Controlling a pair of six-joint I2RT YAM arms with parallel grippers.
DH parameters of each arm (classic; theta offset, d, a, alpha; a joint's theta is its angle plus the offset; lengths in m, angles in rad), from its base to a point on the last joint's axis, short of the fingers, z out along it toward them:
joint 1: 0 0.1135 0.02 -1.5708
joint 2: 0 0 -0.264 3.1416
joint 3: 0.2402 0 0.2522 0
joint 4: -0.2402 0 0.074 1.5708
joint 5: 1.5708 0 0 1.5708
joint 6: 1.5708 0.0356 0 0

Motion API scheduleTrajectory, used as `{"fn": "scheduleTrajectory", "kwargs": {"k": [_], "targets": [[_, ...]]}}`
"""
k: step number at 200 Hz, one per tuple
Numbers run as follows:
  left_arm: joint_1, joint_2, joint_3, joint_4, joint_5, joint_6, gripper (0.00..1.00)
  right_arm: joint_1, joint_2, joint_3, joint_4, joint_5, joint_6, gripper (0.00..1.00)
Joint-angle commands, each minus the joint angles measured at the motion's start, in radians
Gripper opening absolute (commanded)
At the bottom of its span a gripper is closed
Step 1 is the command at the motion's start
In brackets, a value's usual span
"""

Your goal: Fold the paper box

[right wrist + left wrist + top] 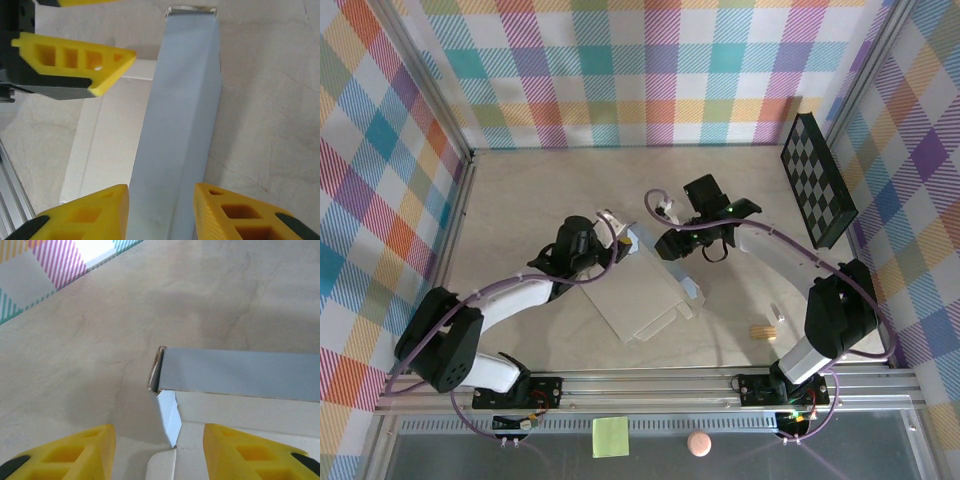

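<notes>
Lying nearest: a sticky note [610, 437] sits on the near ledge, well apart from the work.
Box: the paper box [642, 312] lies flat mid-table between the arms. Its raised side [672, 272] stands along the right edge.
Right gripper: the right gripper [160, 192] has its fingers at the raised side. Whether they press it cannot be told.
Left gripper: the left gripper [159, 432] has its fingers partly spread and holds nothing, poised at the far corner of the raised side.
Risk: the thin card would likely spring flat if it is freed before the crease sets. An off-centre pinch could crush the hollow end. The grippers sit near enough to collide.
Wrist views: the left wrist view shows the hollow fold end [158, 369]. The right wrist view shows how close the other arm's finger [75, 62] is.
Top view: it alone shows the whole sheet.
Farthest: a checkerboard panel [817, 180] leans against the far right wall.
</notes>
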Motion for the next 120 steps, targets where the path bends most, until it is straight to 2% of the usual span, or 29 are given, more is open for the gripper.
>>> {"fn": "scheduleTrajectory", "kwargs": {"k": [1, 37, 52, 78, 120], "targets": [[0.021, -0.07, -0.055, -0.015, 0.042, -0.042, 0.52, 0.015, 0.031, 0.06, -0.008, 0.025, 0.012, 0.49], [0.043, -0.181, -0.129, -0.01, 0.006, -0.1, 0.54, 0.059, 0.108, 0.167, -0.033, 0.122, 0.017, 0.64], [0.046, -0.221, -0.14, -0.032, -0.025, -0.121, 0.56, 0.082, 0.159, 0.237, -0.054, 0.178, 0.034, 0.67], [0.046, -0.27, -0.16, -0.067, -0.08, -0.132, 0.56, 0.104, 0.273, 0.377, -0.122, 0.266, 0.15, 0.7], [0.05, -0.32, -0.192, -0.085, -0.093, -0.137, 0.57, 0.15, 0.404, 0.506, -0.162, 0.332, 0.164, 0.78]]}}
